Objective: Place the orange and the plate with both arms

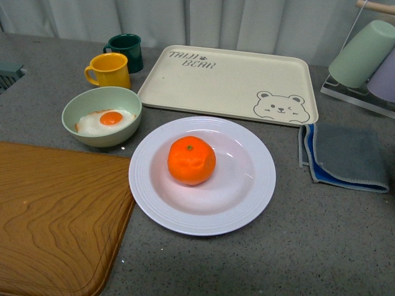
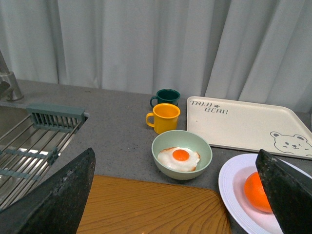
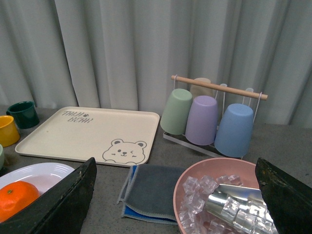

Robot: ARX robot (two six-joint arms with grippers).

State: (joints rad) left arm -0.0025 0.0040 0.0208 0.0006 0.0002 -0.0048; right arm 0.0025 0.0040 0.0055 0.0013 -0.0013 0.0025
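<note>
Left pincer [image 2: 174,155] and right pincer [image 3: 175,161] both wide, empty on my feeds; orange [image 1: 191,160] sits centred on plate [image 1: 250,197], bowl [image 1: 105,140] just beside plate.

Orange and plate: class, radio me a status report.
Left gripper and right gripper open, empty. Orange sitting on plate. Green bowl close beside plate.

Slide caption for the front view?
The orange rests on the plate, near the egg bowl and bear tray.
</note>
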